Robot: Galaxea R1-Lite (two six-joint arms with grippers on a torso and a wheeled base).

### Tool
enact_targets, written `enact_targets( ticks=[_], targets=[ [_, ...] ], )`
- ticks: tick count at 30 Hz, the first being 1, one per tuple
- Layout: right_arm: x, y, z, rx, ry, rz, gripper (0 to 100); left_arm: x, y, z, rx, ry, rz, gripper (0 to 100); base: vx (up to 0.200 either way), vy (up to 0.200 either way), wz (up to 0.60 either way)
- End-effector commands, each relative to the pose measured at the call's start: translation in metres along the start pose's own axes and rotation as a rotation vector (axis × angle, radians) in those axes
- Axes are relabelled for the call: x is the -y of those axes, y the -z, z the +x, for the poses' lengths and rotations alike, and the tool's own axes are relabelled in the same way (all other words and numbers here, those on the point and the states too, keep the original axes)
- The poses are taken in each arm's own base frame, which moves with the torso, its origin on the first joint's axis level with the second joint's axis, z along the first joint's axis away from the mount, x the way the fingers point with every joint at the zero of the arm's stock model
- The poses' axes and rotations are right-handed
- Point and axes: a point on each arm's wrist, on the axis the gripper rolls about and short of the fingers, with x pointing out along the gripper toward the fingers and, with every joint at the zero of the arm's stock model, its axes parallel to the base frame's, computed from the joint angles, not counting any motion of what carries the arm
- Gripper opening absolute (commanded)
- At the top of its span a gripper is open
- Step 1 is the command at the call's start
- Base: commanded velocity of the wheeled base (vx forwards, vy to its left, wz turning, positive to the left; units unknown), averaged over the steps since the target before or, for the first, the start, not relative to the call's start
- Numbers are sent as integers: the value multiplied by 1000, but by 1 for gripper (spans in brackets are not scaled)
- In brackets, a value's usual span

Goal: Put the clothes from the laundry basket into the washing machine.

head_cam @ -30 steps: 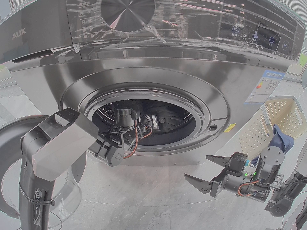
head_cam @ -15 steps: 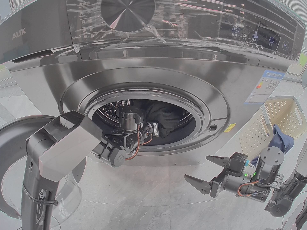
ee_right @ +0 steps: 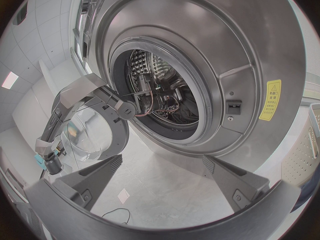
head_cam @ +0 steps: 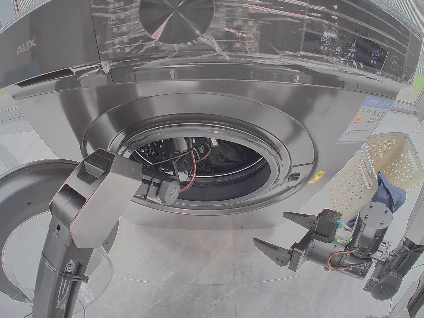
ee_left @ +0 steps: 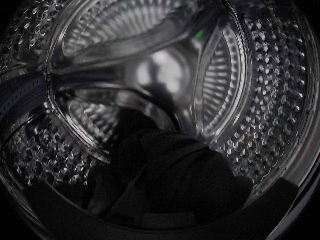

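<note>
The dark cloth (ee_left: pixel 180 174) lies crumpled low in the drum (ee_left: pixel 273 84), just ahead of the left end effector (head_cam: pixel 204 146), whose state I cannot tell. A blue cloth (head_cam: pixel 388 195) drapes over the basket (head_cam: pixel 393 155) rim just behind the right end effector (head_cam: pixel 270 229), which is apart and empty. Likely soft, light and limp, the blue cloth hangs lengthwise downward; a raised fold looks the best hold.

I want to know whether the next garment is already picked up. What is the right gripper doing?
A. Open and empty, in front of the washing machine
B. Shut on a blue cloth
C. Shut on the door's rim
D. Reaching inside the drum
A: the right gripper has its fingers spread with nothing between them, in front of the washing machine, while the blue cloth hangs at the laundry basket.
</note>
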Motion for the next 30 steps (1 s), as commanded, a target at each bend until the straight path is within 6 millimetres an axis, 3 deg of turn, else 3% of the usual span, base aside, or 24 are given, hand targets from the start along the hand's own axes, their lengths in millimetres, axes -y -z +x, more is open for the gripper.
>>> enact_targets(
  ticks=[1,4,5,8,14,23,27,30],
  targets=[
    [0,4,1,-14,-1,1,100,-4,-7,8,59,-13,-19,0,0,0,0],
    [0,4,1,-13,1,1,100,-3,-7,8,60,-10,-20,0,0,0,0],
    [0,4,1,-14,1,1,100,-2,-6,8,58,-9,-20,100,0,0,0],
    [1,4,1,-14,2,1,100,2,-6,2,37,-13,-24,100,0,0,0],
    [1,4,2,-11,2,1,100,20,-14,-49,-167,10,3,100,0,0,0],
    [0,4,1,-13,2,1,100,42,-19,-102,-278,55,24,100,0,0,0],
    [0,4,1,-14,1,1,100,47,-17,-122,-311,73,32,100,0,0,0],
    [0,4,1,-11,1,1,100,48,-22,-125,-289,78,28,100,0,0,0]
  ],
)
